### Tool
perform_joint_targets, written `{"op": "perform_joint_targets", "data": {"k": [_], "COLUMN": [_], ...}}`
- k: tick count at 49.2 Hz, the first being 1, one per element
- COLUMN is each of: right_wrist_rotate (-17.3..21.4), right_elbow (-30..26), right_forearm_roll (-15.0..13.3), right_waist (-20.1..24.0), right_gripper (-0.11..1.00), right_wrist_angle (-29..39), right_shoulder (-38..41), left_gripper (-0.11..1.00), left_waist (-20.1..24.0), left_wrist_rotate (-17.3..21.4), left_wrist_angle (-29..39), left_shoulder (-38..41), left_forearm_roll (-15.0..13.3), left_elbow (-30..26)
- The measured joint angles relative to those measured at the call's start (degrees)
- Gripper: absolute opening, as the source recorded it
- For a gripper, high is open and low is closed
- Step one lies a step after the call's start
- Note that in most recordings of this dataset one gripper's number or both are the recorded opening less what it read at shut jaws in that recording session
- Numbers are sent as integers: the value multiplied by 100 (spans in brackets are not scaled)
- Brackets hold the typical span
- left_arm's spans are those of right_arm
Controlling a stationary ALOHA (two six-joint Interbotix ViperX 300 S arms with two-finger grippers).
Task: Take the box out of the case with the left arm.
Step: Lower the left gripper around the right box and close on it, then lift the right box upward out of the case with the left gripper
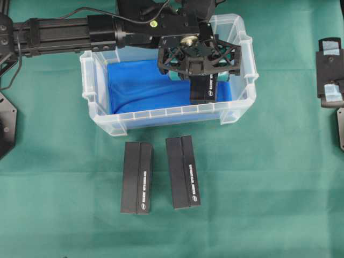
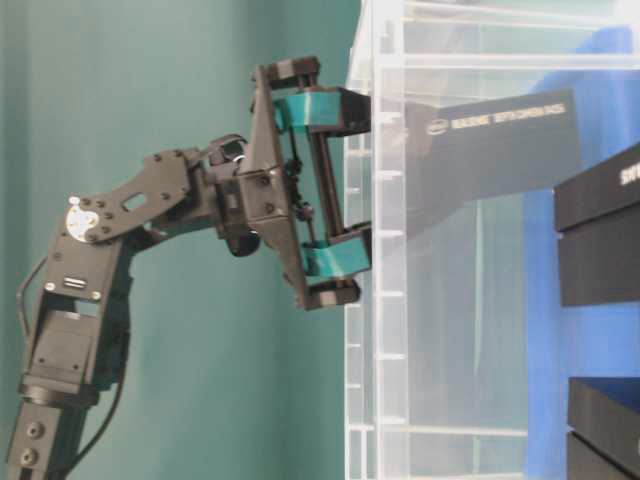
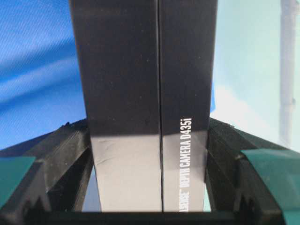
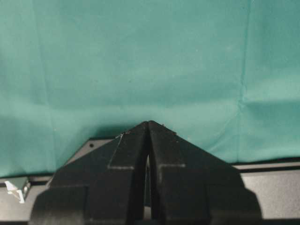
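- Case (image 1: 97, 80): clear plastic bin with a ribbed rim, standing on the green cloth (image 1: 269, 188) that covers the table; a blue cloth lining (image 1: 134, 86) lies inside it.
- Box (image 1: 203, 88): black, long, with white lettering on one face; inside the case at its right end, tilted, its near end toward the front wall. Through the case wall in the table-level view it reaches down to the blue lining on the floor of the bin, slanting.
- My left arm (image 1: 59, 32): boom reaching in from the left of the overhead view, over the back rim of the case.
- My left gripper (image 1: 198, 58): clamped on the box, one teal pad (image 3: 269, 168) on each long side; the wrist view shows the box filling the space between the fingers.
- My right gripper (image 4: 148, 140): jaws brought together, nothing between them; parked over the green cloth at the right edge, well apart from the case.
- Two more black boxes (image 1: 137, 177) (image 1: 183, 172): flat on the cloth in front of the case, side by side, near one another but not touching.
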Motion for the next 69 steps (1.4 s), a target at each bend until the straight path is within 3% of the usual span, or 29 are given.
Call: {"op": "perform_joint_targets", "data": {"k": [48, 69], "right_wrist_rotate": [0, 0], "right_elbow": [0, 0], "right_forearm_roll": [0, 0], "right_waist": [0, 0], "right_gripper": [0, 0], "right_wrist_angle": [-79, -114], "right_shoulder": [0, 18], "left_gripper": [60, 60], "left_waist": [-97, -97], "left_wrist_rotate": [-62, -62], "left_wrist_angle": [2566, 2883], "left_shoulder": [-79, -79], "left_forearm_roll": [-9, 44], "left_elbow": [-2997, -3366]}}
